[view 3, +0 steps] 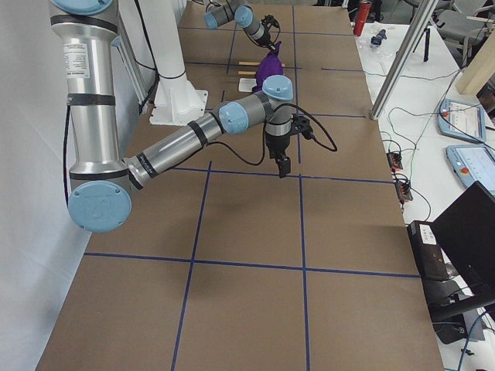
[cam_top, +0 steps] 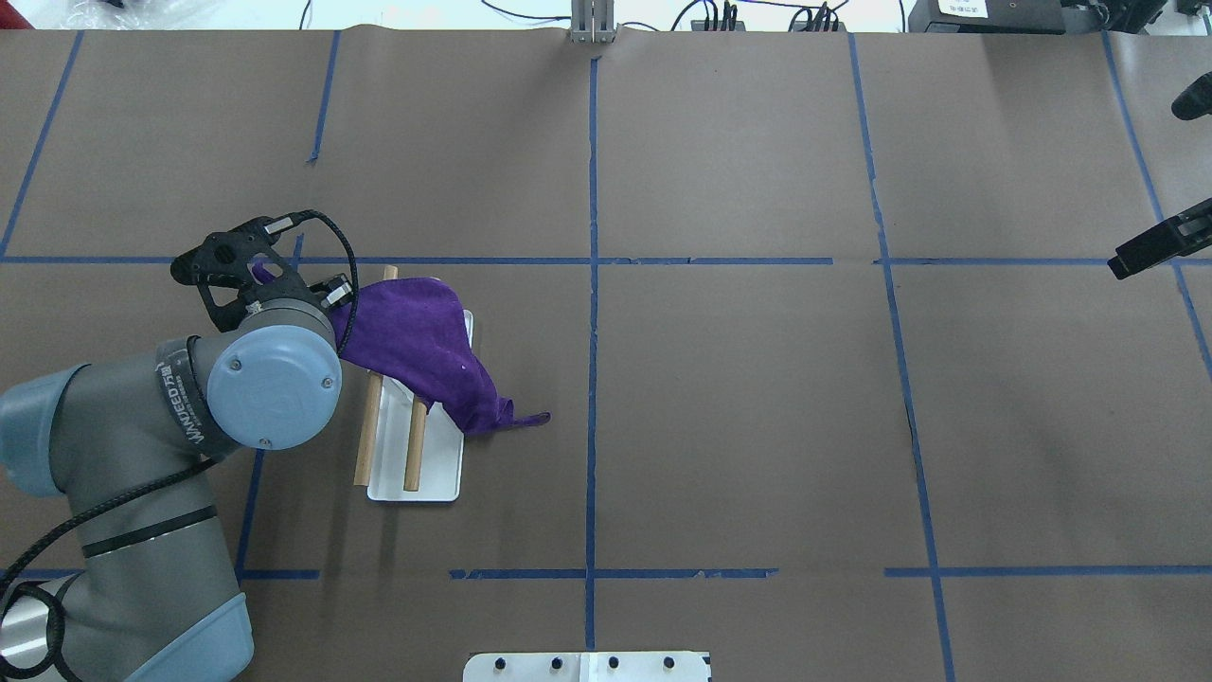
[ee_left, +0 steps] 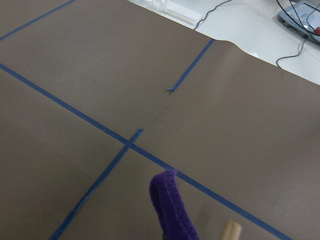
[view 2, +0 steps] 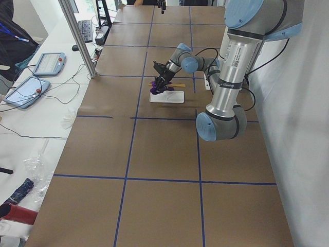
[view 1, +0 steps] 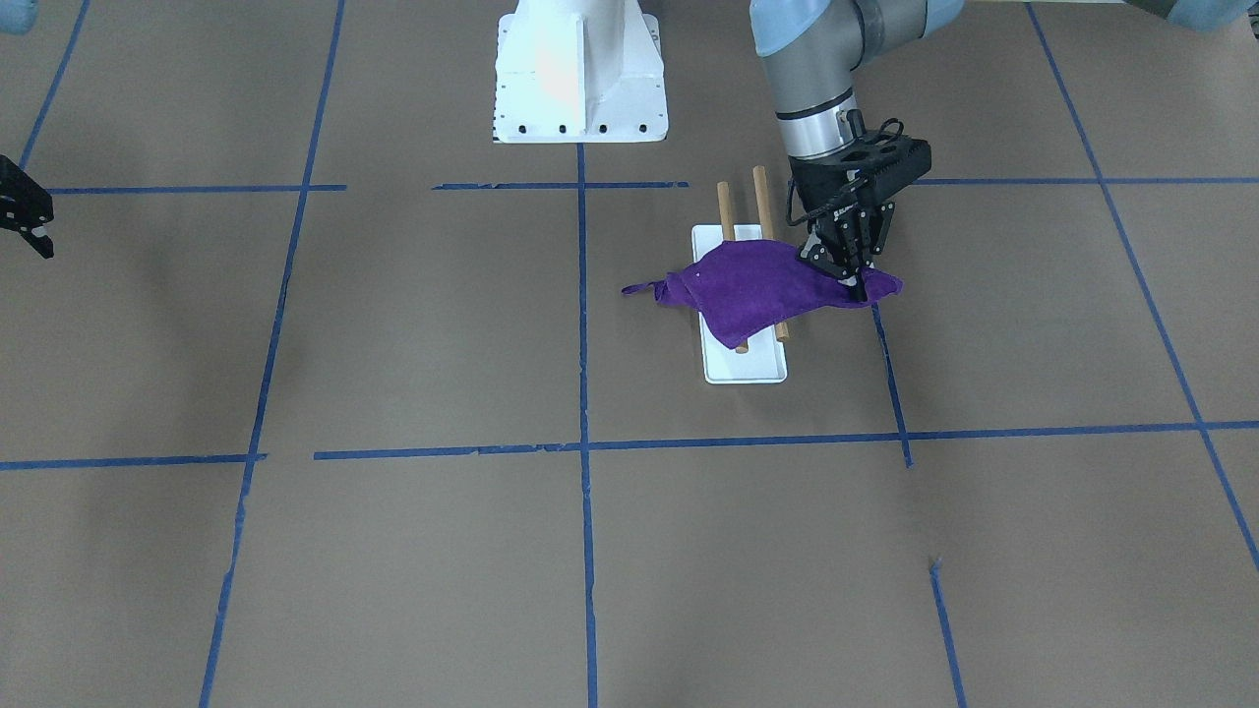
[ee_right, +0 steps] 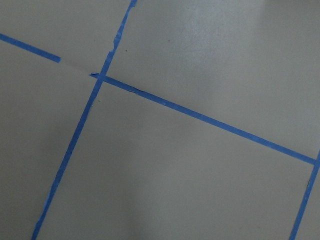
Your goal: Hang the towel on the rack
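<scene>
The purple towel (view 1: 757,285) lies draped across the rack's two wooden dowels (view 1: 758,197), above the rack's white base plate (view 1: 748,369). One towel corner trails down toward the table's middle (cam_top: 516,417). My left gripper (view 1: 854,280) is shut on the towel's other edge, just beside the rack on its outer side. The left wrist view shows a fold of the towel (ee_left: 170,205) and a dowel tip (ee_left: 231,231). My right gripper (cam_top: 1155,246) hangs far off near the table's other end, is open and holds nothing.
The robot's white pedestal (view 1: 578,79) stands behind the rack. Blue tape lines (view 1: 582,324) grid the brown table top. Tablets and cables lie past the table's far edge (view 3: 464,116).
</scene>
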Robot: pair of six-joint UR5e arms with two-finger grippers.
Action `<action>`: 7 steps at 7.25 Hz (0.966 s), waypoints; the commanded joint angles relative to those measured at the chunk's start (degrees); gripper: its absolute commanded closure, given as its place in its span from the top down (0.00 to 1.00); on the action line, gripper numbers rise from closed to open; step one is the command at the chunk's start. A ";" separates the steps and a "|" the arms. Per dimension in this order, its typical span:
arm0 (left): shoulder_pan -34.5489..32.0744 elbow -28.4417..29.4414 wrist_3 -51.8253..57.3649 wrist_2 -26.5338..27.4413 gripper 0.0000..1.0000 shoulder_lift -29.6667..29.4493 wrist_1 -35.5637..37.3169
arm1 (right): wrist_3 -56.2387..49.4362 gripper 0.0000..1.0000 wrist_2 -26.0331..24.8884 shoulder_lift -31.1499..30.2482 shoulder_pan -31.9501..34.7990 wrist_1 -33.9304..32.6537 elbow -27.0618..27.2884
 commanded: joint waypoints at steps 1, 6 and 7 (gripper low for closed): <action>-0.14 0.45 6.42 -0.16 0.99 0.14 -0.17 | 0.06 1.00 0.14 -0.68 0.07 -0.20 -0.43; -8.90 -3.86 26.89 -7.41 1.00 -0.20 -0.26 | 0.15 1.00 -0.82 -0.69 0.07 -0.10 -1.92; -12.50 -3.77 33.40 -10.93 1.00 -0.21 -0.26 | 0.15 1.00 -1.00 -0.86 0.16 -0.28 -2.80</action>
